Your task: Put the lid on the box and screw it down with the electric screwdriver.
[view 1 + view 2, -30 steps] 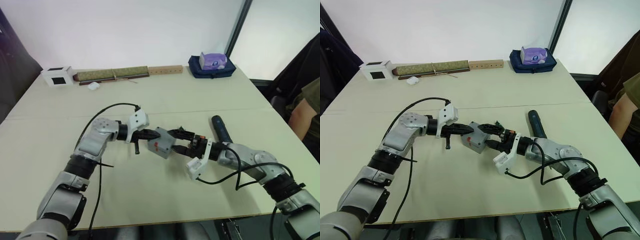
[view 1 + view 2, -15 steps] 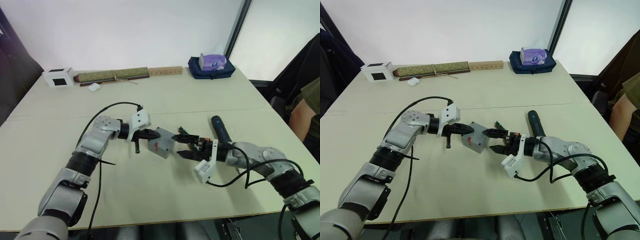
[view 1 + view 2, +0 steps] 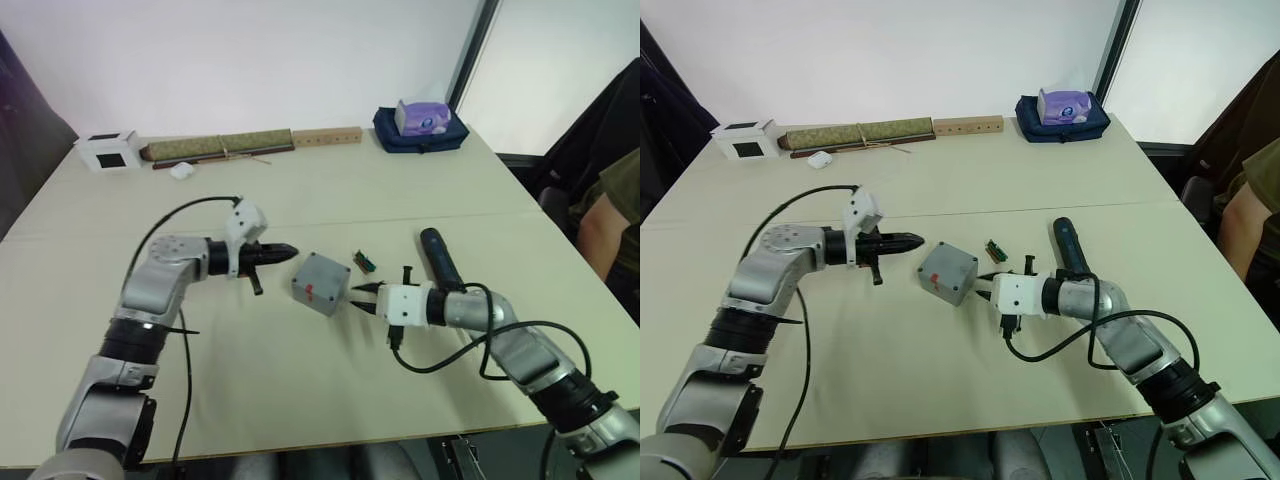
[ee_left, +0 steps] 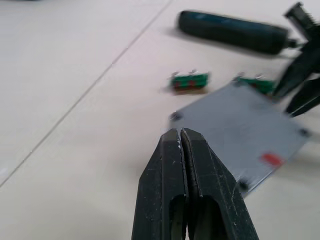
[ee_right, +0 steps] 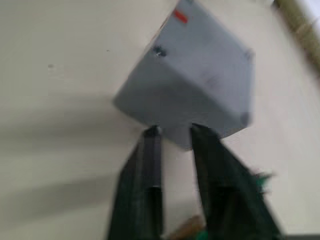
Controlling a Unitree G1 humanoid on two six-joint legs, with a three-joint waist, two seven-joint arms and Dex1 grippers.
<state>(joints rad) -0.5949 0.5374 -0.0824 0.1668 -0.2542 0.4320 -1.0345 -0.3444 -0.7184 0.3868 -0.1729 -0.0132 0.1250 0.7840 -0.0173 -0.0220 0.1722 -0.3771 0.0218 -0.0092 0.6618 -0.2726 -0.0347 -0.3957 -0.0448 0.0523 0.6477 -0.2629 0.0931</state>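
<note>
Grey box (image 3: 321,284) closed, lid (image 4: 240,135) on, red mark on lid.

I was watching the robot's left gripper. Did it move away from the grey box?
Yes. The left gripper, shut, has pulled back toward the robot's left, leaving a gap of bare table beside the small square grey box.

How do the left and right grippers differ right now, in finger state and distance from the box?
The left gripper has its fingers pressed shut, holding nothing; the right gripper has its fingers parted, also empty. The left gripper sits clear of the grey box, with bare table between them; the right gripper's tips are right at the box's near side. Both point inward at the box from opposite sides.
</note>
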